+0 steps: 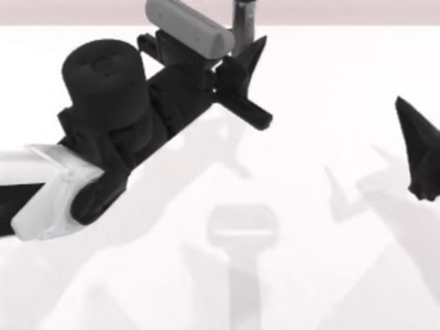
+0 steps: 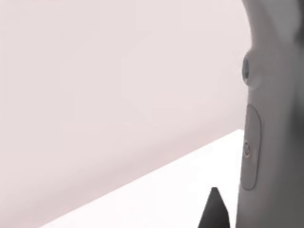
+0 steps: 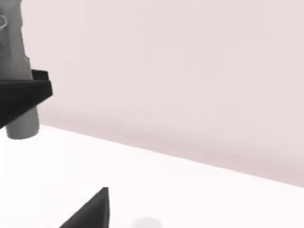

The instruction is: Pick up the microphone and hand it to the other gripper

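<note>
The microphone [image 1: 243, 27] shows as a grey cylindrical handle standing upright at the table's far edge, top centre, and its head does not show. My left gripper [image 1: 242, 56] is shut on the handle, with one pointed finger [image 1: 257, 49] beside it. In the left wrist view the handle [image 2: 273, 118] fills the right side, next to one fingertip [image 2: 216, 209]. The right wrist view shows the handle [image 3: 19, 114] held off the table, with a black left finger [image 3: 23, 95] across it. My right gripper [image 1: 411, 148] hangs open at the right edge, well apart from the microphone.
The bulky left arm [image 1: 110, 103] lies diagonally from the left edge up to the top centre. The white table [image 1: 309, 275] carries only grey shadows. A pale pink wall [image 3: 190, 71] rises behind the far edge.
</note>
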